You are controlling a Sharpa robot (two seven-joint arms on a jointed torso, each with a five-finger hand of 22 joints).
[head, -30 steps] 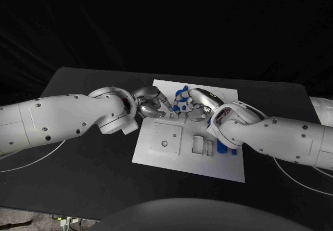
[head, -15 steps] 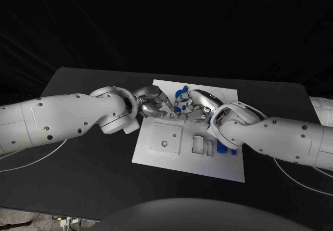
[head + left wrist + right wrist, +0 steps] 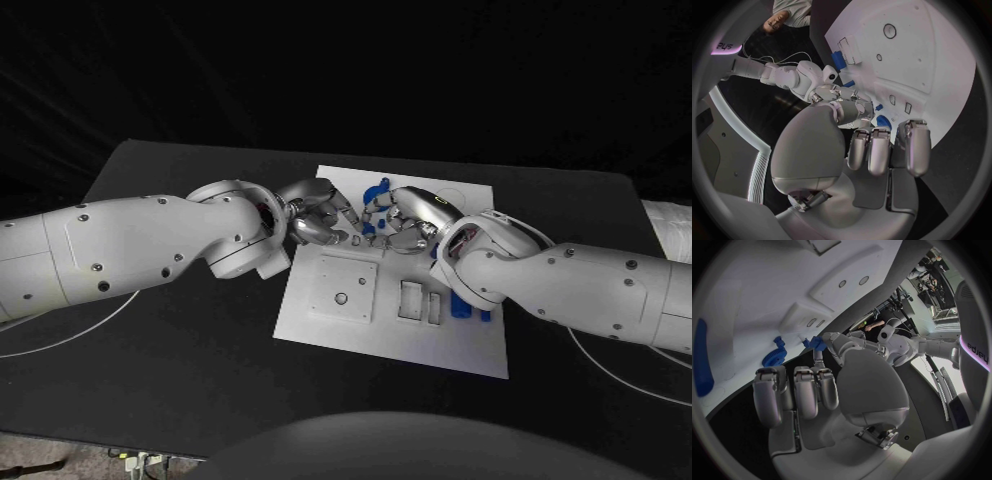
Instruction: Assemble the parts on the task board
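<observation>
Together the two hands meet over the far part of the task board (image 3: 469,355), the white plate lying in the middle of the black desk (image 3: 173,330). From the left side of the head view comes the left hand (image 3: 310,220), its fingers curled in toward the other hand above the board's far left part; whether it grips anything between them I cannot tell. Just beside it, between the two hands, small blue parts (image 3: 378,195) show at the board's far middle, partly hidden by fingers. In the right wrist view a small blue part (image 3: 815,343) sits at the right hand's fingertips, touching them. Next comes the right hand (image 3: 410,220), fingers bent toward the same spot; its grip cannot be made out either. Nearer the robot, the board carries a raised square plate (image 3: 346,287) with a small round hole, then two narrow rectangular slots (image 3: 423,303). Further right, another blue part (image 3: 470,310) lies near the board's right edge, partly under the right arm.
</observation>
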